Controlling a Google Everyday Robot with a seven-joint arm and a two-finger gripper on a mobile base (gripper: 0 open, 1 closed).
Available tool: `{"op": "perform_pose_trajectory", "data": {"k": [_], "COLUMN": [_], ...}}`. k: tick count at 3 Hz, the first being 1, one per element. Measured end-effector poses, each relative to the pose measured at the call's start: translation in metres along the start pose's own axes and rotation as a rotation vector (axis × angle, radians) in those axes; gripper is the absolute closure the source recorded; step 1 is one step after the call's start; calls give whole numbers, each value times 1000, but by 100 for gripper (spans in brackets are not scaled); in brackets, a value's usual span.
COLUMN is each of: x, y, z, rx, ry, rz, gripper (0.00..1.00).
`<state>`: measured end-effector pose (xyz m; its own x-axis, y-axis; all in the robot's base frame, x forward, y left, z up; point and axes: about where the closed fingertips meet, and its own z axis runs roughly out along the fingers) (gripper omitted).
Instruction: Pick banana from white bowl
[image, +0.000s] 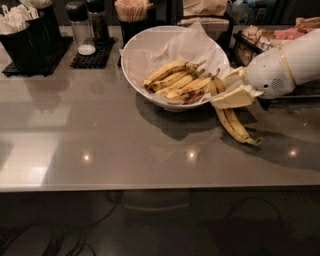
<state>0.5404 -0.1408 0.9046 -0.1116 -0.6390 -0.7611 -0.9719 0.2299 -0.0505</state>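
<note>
1. Banana (231, 123) hung outside the white bowl (131, 56), just right of its rim, its lower tip down by the grey counter (100, 145).
2. The gripper (225, 89), beside the bowl, pinched the banana's upper end.
3. More bananas (175, 82) lay inside on crinkled paper (195, 42).

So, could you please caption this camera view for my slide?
Gripper holds a banana just outside the white bowl.
</note>
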Motion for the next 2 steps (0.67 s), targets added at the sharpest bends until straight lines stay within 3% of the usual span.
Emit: {"op": "perform_pose_trajectory", "data": {"k": [1,2], "x": [9,13], "y": [18,19], "z": [-21,-25], "rx": [44,50], "ry": [-56,-58], "rz": [19,27], "gripper": [100,100]}}
